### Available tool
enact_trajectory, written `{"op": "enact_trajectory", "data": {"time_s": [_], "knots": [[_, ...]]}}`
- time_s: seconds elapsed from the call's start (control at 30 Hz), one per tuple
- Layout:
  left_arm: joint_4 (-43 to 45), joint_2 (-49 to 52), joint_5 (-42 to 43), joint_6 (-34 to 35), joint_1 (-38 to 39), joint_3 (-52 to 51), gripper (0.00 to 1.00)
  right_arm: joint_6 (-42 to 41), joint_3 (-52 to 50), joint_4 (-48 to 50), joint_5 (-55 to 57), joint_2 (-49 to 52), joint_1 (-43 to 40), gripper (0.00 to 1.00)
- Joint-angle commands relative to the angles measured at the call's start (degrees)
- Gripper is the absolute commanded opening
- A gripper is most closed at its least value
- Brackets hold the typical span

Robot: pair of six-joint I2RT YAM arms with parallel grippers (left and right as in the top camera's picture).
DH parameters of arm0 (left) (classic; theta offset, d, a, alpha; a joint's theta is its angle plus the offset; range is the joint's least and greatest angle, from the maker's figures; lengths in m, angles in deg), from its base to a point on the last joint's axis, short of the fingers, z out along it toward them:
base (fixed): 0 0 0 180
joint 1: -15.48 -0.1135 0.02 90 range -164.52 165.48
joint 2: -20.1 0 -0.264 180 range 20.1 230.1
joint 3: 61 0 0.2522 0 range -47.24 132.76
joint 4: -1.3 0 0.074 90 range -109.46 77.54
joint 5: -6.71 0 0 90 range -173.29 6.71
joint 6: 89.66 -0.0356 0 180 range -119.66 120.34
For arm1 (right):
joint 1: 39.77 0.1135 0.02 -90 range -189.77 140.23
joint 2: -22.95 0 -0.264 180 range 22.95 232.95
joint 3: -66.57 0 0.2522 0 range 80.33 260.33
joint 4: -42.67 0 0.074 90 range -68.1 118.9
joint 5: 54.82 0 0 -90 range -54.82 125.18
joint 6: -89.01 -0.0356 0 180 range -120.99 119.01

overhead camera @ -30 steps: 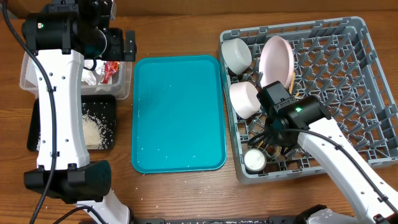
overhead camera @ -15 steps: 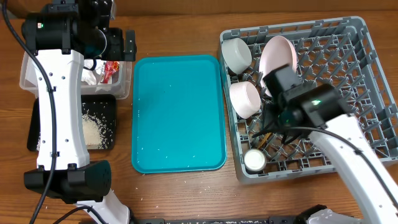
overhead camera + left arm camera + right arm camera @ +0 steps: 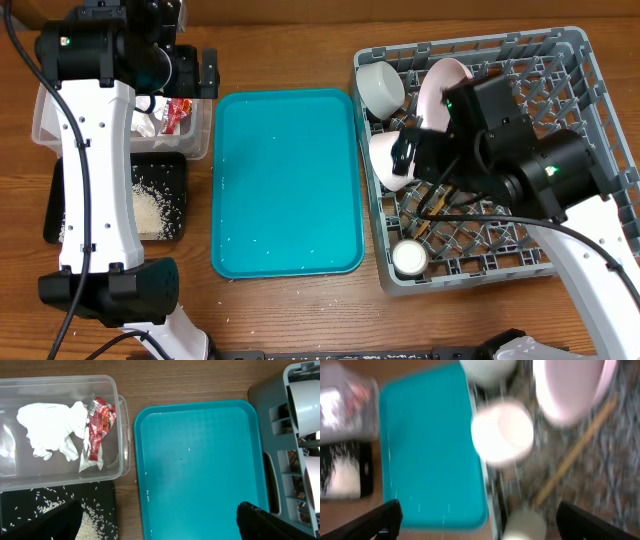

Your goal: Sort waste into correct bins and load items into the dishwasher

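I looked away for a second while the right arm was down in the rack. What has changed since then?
The right gripper has risen out of the front of the dish rack and swung toward its far left, above the bowl beside the pink plate. It is open and empty. A chopstick lies in the rack. The left gripper, clear tub, black tray and teal tray have not moved.
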Motion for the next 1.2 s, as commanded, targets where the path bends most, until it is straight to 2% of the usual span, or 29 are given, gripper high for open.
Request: {"op": "enact_trajectory", "data": {"time_s": [0.0, 0.03, 0.13, 0.23, 0.33, 0.47, 0.73, 1.1, 1.17], "knots": [[0.07, -0.33, -0.17, 0.09, 0.39, 0.55, 1.0, 9.22, -1.81, 10.1, 8.52, -4.42, -0.13, 1.0], [0.07, -0.33, -0.17, 0.09, 0.39, 0.55, 1.0, 12.22, -4.46, 15.74, 8.22, -6.88, -0.33, 1.0], [0.07, -0.33, -0.17, 0.09, 0.59, 0.55, 1.0, 13.7, -12.02, 26.03, 4.48, -12.94, -4.04, 1.0], [0.07, -0.33, -0.17, 0.09, 0.68, 0.55, 1.0, 13.7, -19.8, 30.29, -2.34, -18.88, -10.16, 1.0], [0.07, -0.35, -0.17, 0.09, 0.68, 0.55, 1.0, 13.97, -32.63, 34.36, -8.68, -29.07, -17.68, 1.0], [0.07, -0.33, -0.17, 0.09, 0.68, 0.55, 1.0, 21.33, -46.58, 43.6, -11.93, -41.29, -21.68, 1.0], [0.04, -0.33, -0.17, 0.09, 0.79, 0.55, 1.0, 22.47, -69.9, 60.3, -11.78, -60.5, -25.97, 1.0], [0.07, -0.33, -0.17, 0.09, 0.79, 0.55, 1.0, 22.49, -91.52, 81.9, -10.97, -74.38, -26.29, 1.0], [0.07, -0.33, -0.17, 0.09, 0.79, 0.55, 1.0, 22.47, -92.63, 80.81, -10.29, -76.7, -26.45, 1.0]]}}
